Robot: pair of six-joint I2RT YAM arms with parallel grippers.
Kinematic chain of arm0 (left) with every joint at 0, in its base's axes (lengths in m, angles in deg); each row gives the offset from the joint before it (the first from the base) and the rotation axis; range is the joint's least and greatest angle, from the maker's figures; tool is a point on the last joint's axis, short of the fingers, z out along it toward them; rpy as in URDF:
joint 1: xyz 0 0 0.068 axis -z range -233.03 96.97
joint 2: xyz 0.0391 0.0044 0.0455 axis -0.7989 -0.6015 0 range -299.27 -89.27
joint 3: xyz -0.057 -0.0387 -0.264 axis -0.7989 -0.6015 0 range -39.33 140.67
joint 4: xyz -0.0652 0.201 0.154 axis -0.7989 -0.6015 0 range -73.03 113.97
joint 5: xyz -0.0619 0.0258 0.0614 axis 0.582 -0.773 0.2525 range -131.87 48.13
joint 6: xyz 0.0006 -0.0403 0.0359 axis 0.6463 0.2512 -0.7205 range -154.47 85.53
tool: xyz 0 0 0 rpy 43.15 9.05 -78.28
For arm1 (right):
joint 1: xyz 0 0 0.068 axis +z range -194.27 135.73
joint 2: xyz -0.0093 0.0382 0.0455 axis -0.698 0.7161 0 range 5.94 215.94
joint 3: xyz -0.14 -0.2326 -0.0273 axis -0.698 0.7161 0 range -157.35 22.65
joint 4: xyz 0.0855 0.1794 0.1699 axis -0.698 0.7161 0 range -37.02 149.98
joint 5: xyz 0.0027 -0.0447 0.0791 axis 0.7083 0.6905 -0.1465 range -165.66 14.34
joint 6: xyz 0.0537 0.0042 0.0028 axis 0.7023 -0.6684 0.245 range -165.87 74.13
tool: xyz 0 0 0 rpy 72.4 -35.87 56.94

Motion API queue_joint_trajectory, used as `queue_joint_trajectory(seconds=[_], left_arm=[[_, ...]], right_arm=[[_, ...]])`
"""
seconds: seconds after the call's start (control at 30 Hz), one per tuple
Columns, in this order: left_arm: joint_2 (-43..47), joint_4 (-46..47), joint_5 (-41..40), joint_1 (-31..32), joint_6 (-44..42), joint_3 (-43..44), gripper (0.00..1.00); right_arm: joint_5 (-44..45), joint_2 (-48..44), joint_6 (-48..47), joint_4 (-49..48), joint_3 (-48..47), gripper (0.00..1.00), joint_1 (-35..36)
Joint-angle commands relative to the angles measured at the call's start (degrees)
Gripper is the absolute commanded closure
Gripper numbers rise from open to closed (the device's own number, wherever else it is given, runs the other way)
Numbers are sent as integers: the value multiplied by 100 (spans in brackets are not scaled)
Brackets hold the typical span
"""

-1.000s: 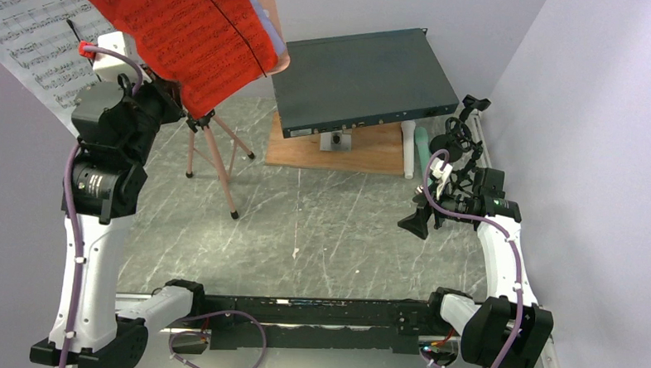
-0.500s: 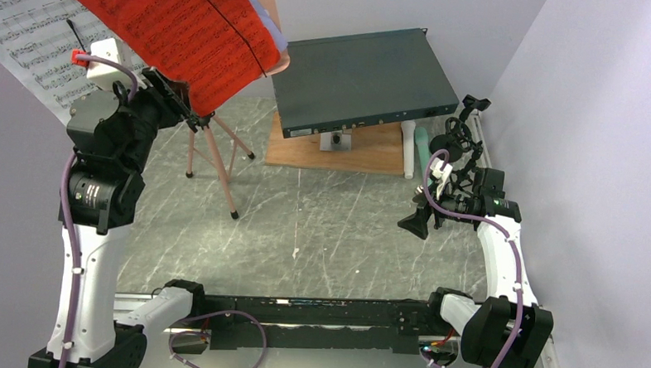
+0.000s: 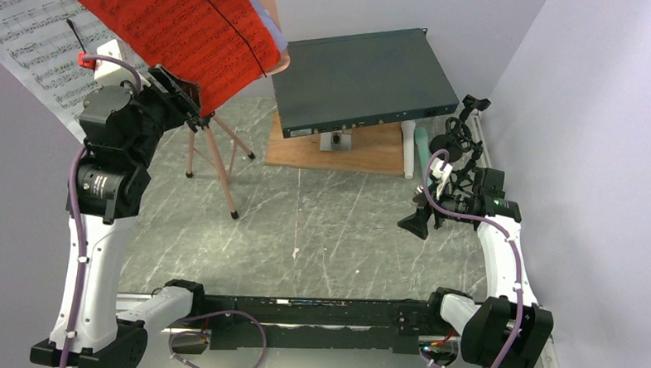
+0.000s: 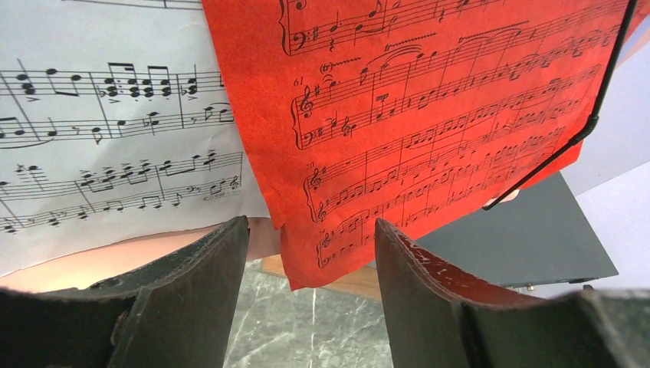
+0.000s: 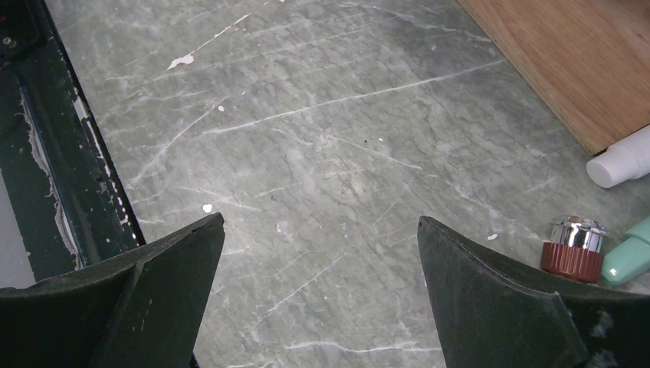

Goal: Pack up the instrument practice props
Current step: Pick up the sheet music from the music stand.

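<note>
Left wrist view first: is your pincer holding anything?

Nothing. My left pincer (image 4: pixel 308 253) is spread wide, one jaw either side of the lower corner of the red page (image 4: pixel 429 115), and as far as I can tell not touching it. The white page (image 4: pixel 115 153) lies just to its left, both up on the stand (image 4: pixel 264 238).

What could go wrong?

A wire (image 4: pixel 590 115) pins the red page. If I pull against it, I'd expect the paper to tear or the stand to tip (thin legs, load up high). A careless close could also pinch both pages at once.

And room to move?

In the top view there is open table (image 5: pixel 306 115) toward me. The box (image 3: pixel 360 78) on its board (image 3: pixel 365 148) sits just right of the stand, so swinging that way is tight. My right pincer (image 5: pixel 318 230) hangs open and empty over the table, with the tubes (image 3: pixel 415 151) and the mic stand (image 3: pixel 461 140) near it, hard by the wall (image 3: pixel 574 120).
</note>
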Motion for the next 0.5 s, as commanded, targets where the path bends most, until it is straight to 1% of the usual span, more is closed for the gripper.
queue_joint_trajectory(seconds=[0.0,0.1,0.27,0.3,0.43,0.47], left_arm=[[-69,74,147,-16,307,68,36],[-166,35,195,-32,388,128,44],[-180,150,225,-59,412,61,53],[-179,153,243,-65,406,65,56],[-143,92,290,-78,431,170,73],[-97,66,306,-78,439,211,76]], right_arm=[[-44,-66,-119,-28,-74,0,32],[-35,-81,-126,-28,-74,0,32],[-36,-85,-128,-20,-74,0,32],[-35,-84,-128,-20,-68,0,32],[-28,-80,-128,-28,-65,0,32],[-27,-75,-128,-28,-65,0,32]])
